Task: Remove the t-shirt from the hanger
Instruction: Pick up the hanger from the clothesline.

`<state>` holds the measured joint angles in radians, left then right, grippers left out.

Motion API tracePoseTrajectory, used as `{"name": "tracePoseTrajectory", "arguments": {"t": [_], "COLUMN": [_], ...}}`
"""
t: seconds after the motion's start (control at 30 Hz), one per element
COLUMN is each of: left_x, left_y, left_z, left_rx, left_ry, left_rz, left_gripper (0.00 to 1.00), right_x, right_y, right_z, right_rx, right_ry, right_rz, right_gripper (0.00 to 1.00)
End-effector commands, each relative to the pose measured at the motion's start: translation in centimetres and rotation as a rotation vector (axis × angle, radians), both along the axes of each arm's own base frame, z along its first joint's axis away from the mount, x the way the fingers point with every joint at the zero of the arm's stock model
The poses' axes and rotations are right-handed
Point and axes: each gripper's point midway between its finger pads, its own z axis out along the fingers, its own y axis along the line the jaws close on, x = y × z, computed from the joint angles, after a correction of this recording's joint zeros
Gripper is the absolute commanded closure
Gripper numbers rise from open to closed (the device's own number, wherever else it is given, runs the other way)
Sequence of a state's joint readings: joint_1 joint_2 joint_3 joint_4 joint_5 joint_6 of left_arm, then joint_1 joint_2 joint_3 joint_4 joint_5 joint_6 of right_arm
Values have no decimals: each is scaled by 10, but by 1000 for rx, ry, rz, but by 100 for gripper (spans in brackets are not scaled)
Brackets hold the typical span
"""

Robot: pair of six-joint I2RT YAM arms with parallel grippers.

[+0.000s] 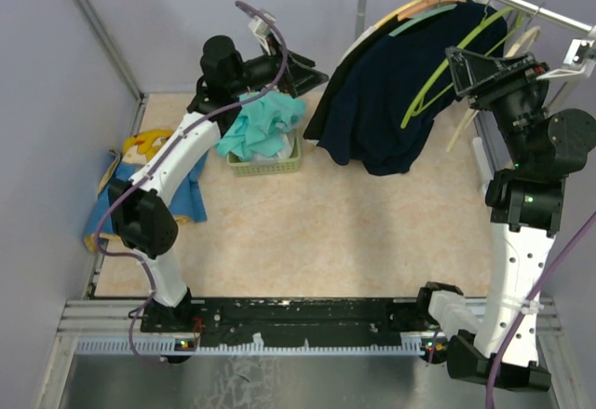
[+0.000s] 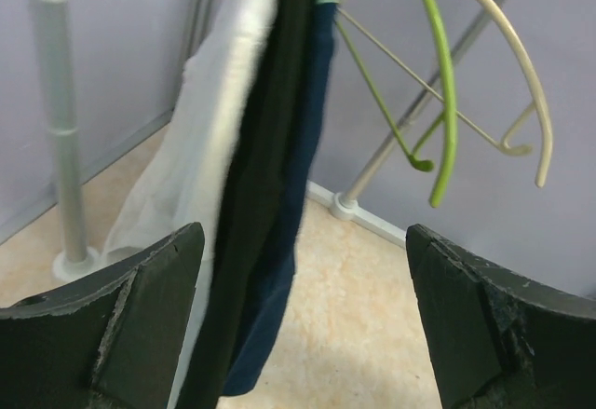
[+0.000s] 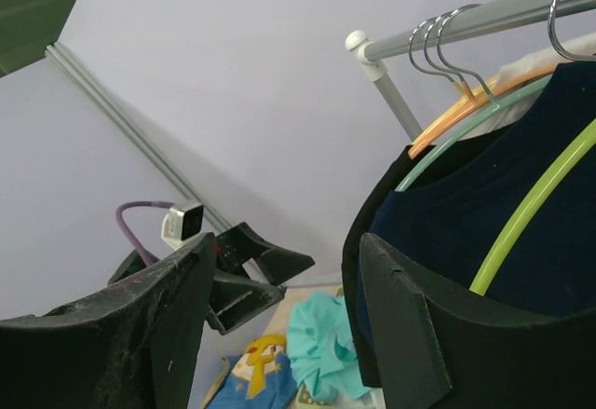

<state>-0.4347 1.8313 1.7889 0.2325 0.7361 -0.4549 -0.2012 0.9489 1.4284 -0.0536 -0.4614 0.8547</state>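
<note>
A dark navy t-shirt point(image 1: 396, 102) hangs on a hanger from the rail point(image 1: 521, 4) at the back right, beside a black and a white garment. It also shows in the left wrist view point(image 2: 279, 195) and the right wrist view point(image 3: 484, 232). My left gripper point(image 1: 303, 75) is open and empty, held above the basket and pointing at the hanging clothes from their left. My right gripper point(image 1: 466, 74) is open and empty, up near the rail right of the navy t-shirt. Empty green point(image 1: 456, 60) and cream hangers hang beside it.
A green basket point(image 1: 265, 162) with a teal garment point(image 1: 265, 125) stands at the back centre. Blue and yellow clothes point(image 1: 140, 176) lie at the left edge. The rack's upright post point(image 2: 60, 120) and base stand at the back. Walls enclose the table.
</note>
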Motion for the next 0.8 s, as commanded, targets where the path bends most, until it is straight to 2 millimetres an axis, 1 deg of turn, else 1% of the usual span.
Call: {"name": "tracePoseTrajectory", "arguments": {"t": [0.0,0.1,0.2,0.37,0.43,0.6,0.77], "left_x": [-29,-31,-31,-29,-30,-27,-21], "left_y": [-27,-36,-39,-39,-43,-60,-72], "left_z": [18,9,1,-2,-3,-19,-29], "left_rx": [-3,8,11,15,23,71,94], "left_ry": [-122,-104,-88,-87,-97,-101,-91], "left_rz": [-70,-60,-29,28,39,53,70], "left_gripper": [6,6,6,6,6,7,7], "right_x": [-11,-7,-3,0,0,0,-1], "right_y": [0,-2,-1,-1,-1,-1,0], "right_z": [11,9,11,9,9,8,9], "right_rx": [-33,-27,-28,-29,-29,-31,-36], "right_ry": [-48,-31,-21,-14,-16,-13,-17], "right_rz": [-20,-25,-15,-9,-5,-5,-5], "right_gripper": [37,37,37,37,37,37,36]}}
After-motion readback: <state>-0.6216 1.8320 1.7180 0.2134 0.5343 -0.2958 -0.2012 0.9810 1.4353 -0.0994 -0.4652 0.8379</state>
